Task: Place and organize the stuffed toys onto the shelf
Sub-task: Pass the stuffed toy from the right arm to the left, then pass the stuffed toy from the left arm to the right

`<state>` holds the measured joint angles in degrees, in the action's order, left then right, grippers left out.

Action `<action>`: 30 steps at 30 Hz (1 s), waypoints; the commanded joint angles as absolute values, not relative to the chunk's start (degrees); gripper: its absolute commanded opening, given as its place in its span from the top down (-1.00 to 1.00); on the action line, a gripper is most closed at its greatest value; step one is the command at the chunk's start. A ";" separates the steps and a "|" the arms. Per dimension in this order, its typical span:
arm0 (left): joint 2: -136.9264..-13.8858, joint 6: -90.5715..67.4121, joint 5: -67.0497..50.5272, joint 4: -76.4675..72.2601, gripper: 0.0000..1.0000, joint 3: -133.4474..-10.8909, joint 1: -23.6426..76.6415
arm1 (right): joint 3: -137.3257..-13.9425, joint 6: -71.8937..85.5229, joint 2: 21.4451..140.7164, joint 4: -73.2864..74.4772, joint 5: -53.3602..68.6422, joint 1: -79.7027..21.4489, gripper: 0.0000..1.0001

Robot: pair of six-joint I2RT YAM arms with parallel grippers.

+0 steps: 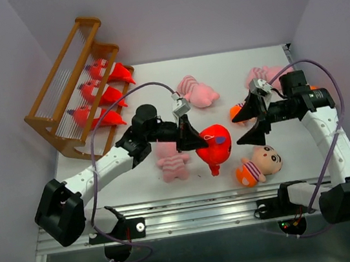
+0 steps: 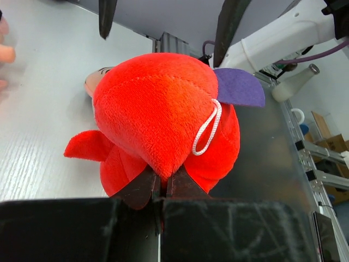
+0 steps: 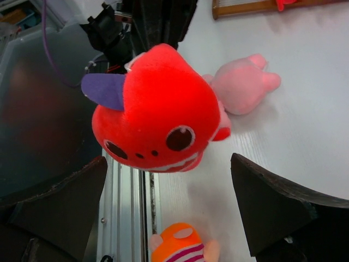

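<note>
Left wrist view, left gripper (image 2: 163, 181) pinched on red monster (image 2: 158, 103)

Red and purple monster (image 1: 215, 145); pink striped pig (image 1: 173, 162); brown shelf (image 1: 86, 21).

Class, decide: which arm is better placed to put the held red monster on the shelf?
Left. The left gripper pinches the red monster, and the shelf stands on that side; the right gripper is open.

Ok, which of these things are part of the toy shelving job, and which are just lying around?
Job: shelf; three red monsters already on it; red monster pinched in the left gripper; pink pigs; boy doll.
Just there: purple cables; metal rail.
</note>
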<state>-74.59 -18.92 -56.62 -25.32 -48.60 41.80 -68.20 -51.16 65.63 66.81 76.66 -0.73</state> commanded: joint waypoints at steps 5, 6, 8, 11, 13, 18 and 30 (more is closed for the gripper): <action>-78.66 -17.58 -59.42 -26.63 1.00 -54.84 45.44 | -65.75 -51.70 63.46 64.90 80.42 -8.43 -0.96; -79.01 -17.58 -59.33 -26.54 1.00 -55.28 45.61 | -64.35 -49.42 63.11 62.78 80.16 -9.22 -0.95; -80.15 -17.67 -59.24 -26.54 1.00 -56.42 46.40 | -62.67 -41.51 61.35 54.55 78.93 -9.92 -0.87; -80.77 -17.93 -58.54 -26.54 1.00 -57.13 47.02 | -59.60 -32.62 58.90 46.70 77.96 -10.46 -0.61; -80.60 -17.93 -57.75 -26.54 1.00 -57.22 47.20 | -58.63 -30.16 58.27 45.01 77.61 -11.07 -0.13; -78.67 -18.19 -53.89 -26.63 0.59 -56.43 47.20 | -58.36 -30.67 58.80 45.79 76.55 -11.60 0.99; -53.80 -16.88 -15.67 -24.88 -0.81 -41.24 48.25 | -56.96 -5.03 56.69 28.05 44.13 -11.60 0.99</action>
<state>-59.64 -17.78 -28.80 -21.82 -45.36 47.05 -57.93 -17.17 57.14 38.89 56.90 -11.27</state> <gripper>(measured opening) 0.855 0.099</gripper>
